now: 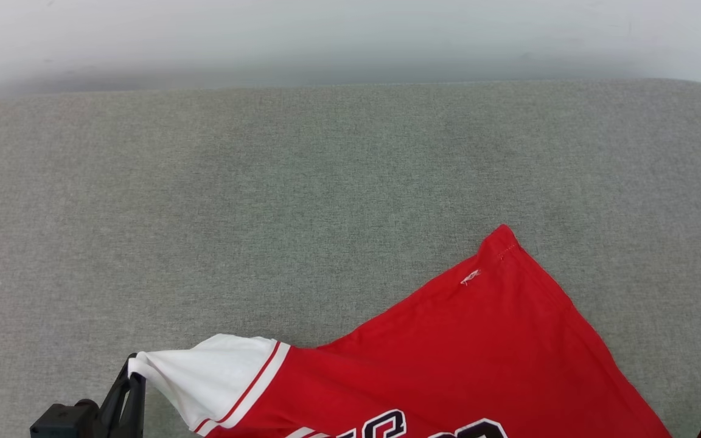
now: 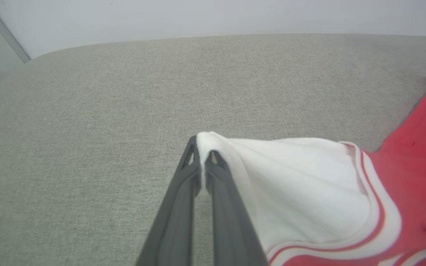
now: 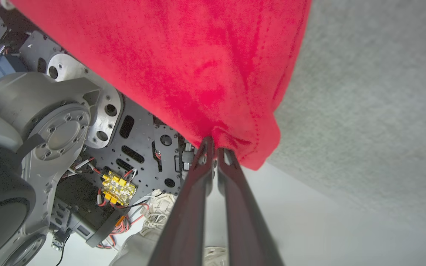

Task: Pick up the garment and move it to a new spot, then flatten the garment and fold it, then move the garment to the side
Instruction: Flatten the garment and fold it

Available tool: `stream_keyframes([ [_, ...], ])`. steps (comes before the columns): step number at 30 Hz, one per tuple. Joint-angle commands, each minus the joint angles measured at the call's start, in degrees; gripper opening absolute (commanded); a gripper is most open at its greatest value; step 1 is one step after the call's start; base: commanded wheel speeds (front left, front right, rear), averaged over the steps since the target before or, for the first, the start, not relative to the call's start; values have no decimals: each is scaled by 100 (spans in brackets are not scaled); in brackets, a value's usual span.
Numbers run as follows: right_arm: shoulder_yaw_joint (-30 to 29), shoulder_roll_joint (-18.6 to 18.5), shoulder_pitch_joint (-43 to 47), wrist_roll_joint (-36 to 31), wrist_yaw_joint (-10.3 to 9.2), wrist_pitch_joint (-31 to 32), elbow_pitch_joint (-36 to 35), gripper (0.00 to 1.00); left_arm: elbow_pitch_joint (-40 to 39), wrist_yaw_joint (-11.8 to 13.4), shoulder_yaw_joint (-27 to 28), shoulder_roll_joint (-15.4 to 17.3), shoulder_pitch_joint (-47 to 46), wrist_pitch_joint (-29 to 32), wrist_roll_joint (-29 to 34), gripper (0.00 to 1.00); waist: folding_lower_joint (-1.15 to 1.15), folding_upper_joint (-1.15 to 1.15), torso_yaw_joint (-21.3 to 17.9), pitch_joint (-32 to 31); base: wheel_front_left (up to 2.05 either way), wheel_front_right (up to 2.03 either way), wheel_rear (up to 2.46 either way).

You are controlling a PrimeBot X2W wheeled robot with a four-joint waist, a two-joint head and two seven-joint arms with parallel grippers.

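Observation:
The garment (image 1: 448, 353) is a red jersey with a white sleeve edged in red stripes and a black print cut off by the bottom edge. It lies spread over the near right part of the grey padded table (image 1: 265, 182). My left gripper (image 1: 132, 372) is shut on the tip of the white sleeve (image 2: 294, 177) at the lower left. In the left wrist view the fingers (image 2: 202, 155) pinch the sleeve's corner just above the table. My right gripper (image 3: 215, 146) is shut on a bunched red hem (image 3: 235, 140), which hangs off the table's near edge.
The grey padded surface reaches far to the left and back, ending at a pale wall (image 1: 350, 36). The right wrist view looks down past the table edge (image 3: 290, 173) at my own base (image 3: 68, 122) with its metal plates and wiring.

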Motion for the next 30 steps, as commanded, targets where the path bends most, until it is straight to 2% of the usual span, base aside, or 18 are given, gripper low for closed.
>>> stream_keyframes([
  [1, -208, 77, 54, -61, -6, -89, 55, 100, -24, 14, 7, 18, 6, 11, 1, 0, 1, 0, -12, 8, 0, 0, 0],
  [9, -1552, 70, -298, -312, -5, -315, -116, 100, -30, -2, -33, 3, -106, 21, 25, 0, 1, 0, 63, 49, 0, 0, 0],
  [12, -1990, 113, -594, -473, -6, -156, -323, 100, -27, -17, -65, -39, -169, 17, 52, 0, 1, 0, 134, 114, 0, 0, 0],
  [16, -2244, 235, -1128, -695, -5, 313, -677, 100, 20, -87, -145, -101, -333, 26, 89, 0, 1, 0, 281, 258, 0, 0, 0],
  [23, -1950, 628, -2223, -1129, -5, 1299, -1028, 100, 88, -158, -252, -219, -597, 12, 161, 0, 1, 0, 491, 514, 0, 0, 0],
  [30, -1038, 1316, -3531, -1425, -5, 2045, -557, 100, 172, -234, -330, -358, -857, -11, 230, 0, 1, 0, 708, 829, 0, 0, 0],
])
